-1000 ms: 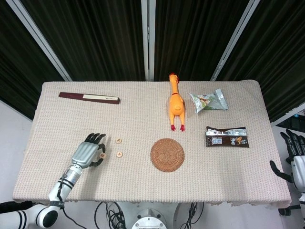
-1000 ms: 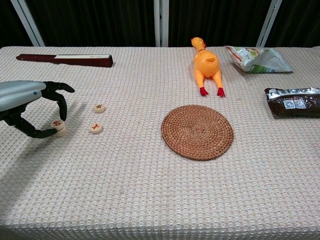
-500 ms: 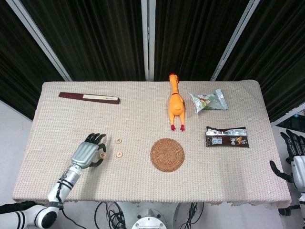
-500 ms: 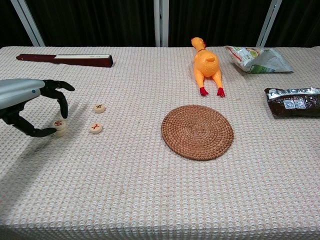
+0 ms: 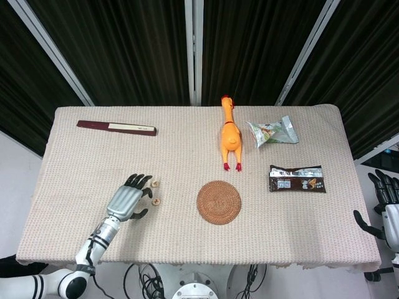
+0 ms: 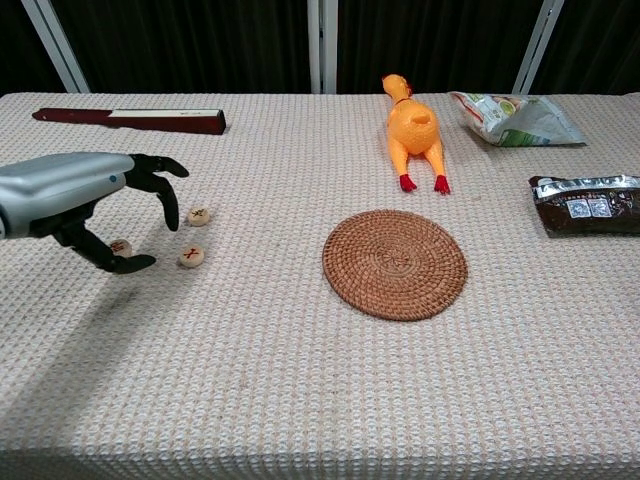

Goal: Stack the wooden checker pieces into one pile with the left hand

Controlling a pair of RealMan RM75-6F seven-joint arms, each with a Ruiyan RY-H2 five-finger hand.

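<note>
Robot arms at a cloth-covered table (image 6: 300, 400), the left hand (image 6: 95, 205) hanging low near the front left with its dark fingers (image 6: 165, 200) spread and curved, holding nothing. Four small wooden checkers lie under and just beside it: two (image 6: 120, 247) beneath the palm, close to the thumb tip, a third (image 6: 191, 256) just to their right, a fourth (image 6: 199, 215) a little farther back. The first two are already stacked. The discs look light, stiff and smooth, thin enough to slip from a loose hold; a pinch across the rim between thumb and a fingertip seems the sound way to lift one and set it flat on another. A woven round mat (image 6: 395, 263) sits at mid-table. Farther back lie a rubber chicken (image 6: 415, 132), a dark snack packet (image 6: 588, 203), a pale crinkled bag (image 6: 510, 118) and a long maroon strip (image 6: 130, 119). The right hand (image 5: 385, 205) waits off the table's edge, fingers upright and apart, with nothing in it
</note>
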